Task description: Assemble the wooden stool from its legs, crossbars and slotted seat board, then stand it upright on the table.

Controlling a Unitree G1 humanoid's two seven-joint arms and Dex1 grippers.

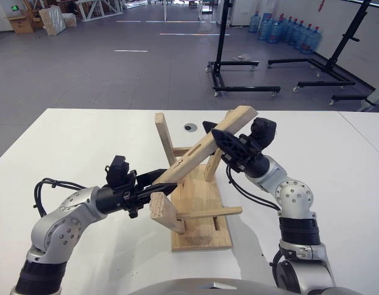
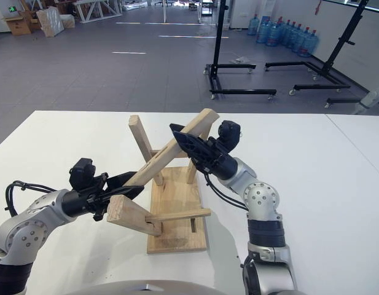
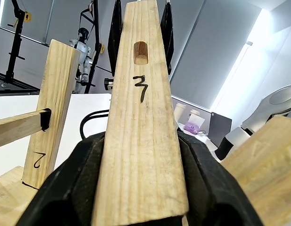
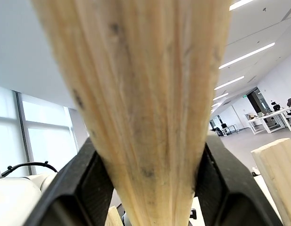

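Leg (image 3: 140, 117) in left gripper (image 1: 160, 183), right gripper (image 1: 215, 136)

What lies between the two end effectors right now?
A stretch of the tilted leg both grip: left end effector at its low end, right end effector higher. The left eye view shows it.

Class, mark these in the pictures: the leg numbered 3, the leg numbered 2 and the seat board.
leg numbered 3 (image 3: 145, 155): left wrist view, face below the number.
leg numbered 2 (image 3: 59, 80): left wrist view, face above the number.
seat board (image 1: 198, 236): left eye view, bare near end.
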